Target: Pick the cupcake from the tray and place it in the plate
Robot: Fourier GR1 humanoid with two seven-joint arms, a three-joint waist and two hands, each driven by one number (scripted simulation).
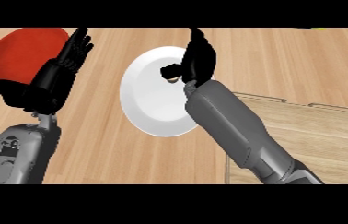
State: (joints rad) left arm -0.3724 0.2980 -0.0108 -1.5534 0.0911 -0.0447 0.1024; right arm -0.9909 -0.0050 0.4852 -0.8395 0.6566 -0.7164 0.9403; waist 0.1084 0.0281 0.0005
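- Head view, looking steeply down on a pale wooden bench.
- Right robot hand over the upper right part of a white plate, fingers curled together around a small brownish thing, only a sliver showing just under the thumb.
- That sliver judged to be the cupcake, mostly hidden inside the curled fingers; impossible to tell whether touching the plate or held just above it.
- Left robot hand well to the left of the right robot hand, fingers straight and apart, pointing up, resting; nothing held.
- Red rounded object just behind and to the left of the left robot hand, partly covered by it; kind unclear.
- Light wooden tray below and to the right of the right robot hand, beneath the right forearm; visible part bare of cupcake.
- Progress, as a judgement: pick from the tray done, carry to the plate done or nearly so; left to do: lower if needed, open the fingers, draw the hand away.
- Surface: wood grain planks, warm tan, flat and matte.
- Room: nothing visible beyond the bench top, apart from a small yellow scrap at the far upper right edge, too small to name.
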